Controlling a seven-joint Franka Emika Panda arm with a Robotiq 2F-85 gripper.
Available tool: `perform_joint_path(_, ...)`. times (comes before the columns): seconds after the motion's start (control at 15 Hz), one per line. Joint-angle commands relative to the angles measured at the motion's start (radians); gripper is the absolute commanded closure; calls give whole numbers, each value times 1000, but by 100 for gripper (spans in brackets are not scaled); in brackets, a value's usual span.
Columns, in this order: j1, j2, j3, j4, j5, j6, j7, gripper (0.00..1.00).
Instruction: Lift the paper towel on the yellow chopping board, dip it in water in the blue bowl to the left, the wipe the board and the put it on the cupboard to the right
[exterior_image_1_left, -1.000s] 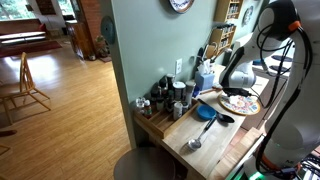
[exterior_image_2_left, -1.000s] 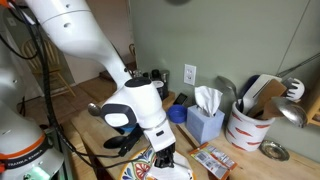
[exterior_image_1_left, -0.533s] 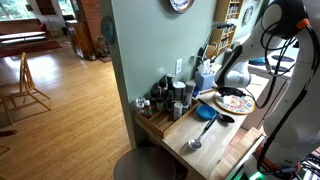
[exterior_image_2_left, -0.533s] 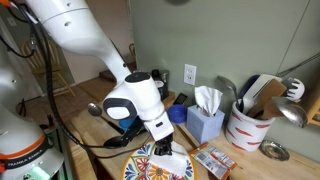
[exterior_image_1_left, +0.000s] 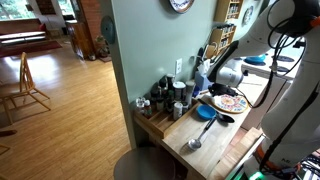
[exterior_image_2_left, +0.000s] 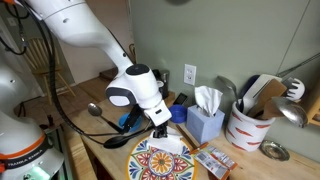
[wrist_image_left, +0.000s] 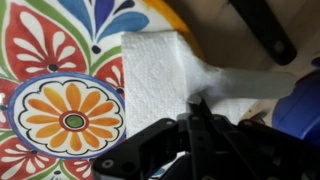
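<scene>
The round yellow-rimmed chopping board (exterior_image_2_left: 152, 163) with its many-coloured face (wrist_image_left: 70, 110) lies on the wooden counter, also in an exterior view (exterior_image_1_left: 232, 102). The white paper towel (wrist_image_left: 160, 68) rests on the board's back edge (exterior_image_2_left: 168, 146). My gripper (wrist_image_left: 195, 103) is shut, its fingertips pinching the towel's near edge; it hangs right above the towel (exterior_image_2_left: 160, 131). The blue bowl (exterior_image_2_left: 177, 114) stands just behind the board, and its rim shows at the right of the wrist view (wrist_image_left: 302, 108). In an exterior view the bowl (exterior_image_1_left: 205, 113) sits beside the board. The cupboard shows in an exterior view.
A blue tissue box (exterior_image_2_left: 205, 122) and a white crock of utensils (exterior_image_2_left: 250, 122) stand by the wall. Dark jars (exterior_image_1_left: 165, 98) crowd the counter's back corner. A steel spoon (exterior_image_1_left: 197, 138) and a black ladle (exterior_image_1_left: 223, 119) lie near the bowl.
The arm has swung off the middle of the board toward the wall and bowl, uncovering most of the board. The gripper stayed shut, and the towel now lies at the board's back edge.
</scene>
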Motion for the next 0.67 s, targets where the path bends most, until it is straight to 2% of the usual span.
perform_joint_path(0.0, -14, -83, -22, -52, -18, -59, -13, 99)
perform_joint_path(0.07, -9, -125, -54, -82, -51, -71, 10, 99)
perform_joint_path(0.13, 49, -154, -143, -105, -88, -80, 30, 99)
perform_joint_path(0.2, 12, -185, -149, -136, -180, -79, 91, 99)
perform_joint_path(0.4, -26, -229, -240, -165, -412, -142, 209, 99)
perform_joint_path(0.53, -63, -250, -249, -158, -562, -198, 305, 99)
perform_joint_path(0.6, -68, -249, -246, -150, -588, -217, 325, 99)
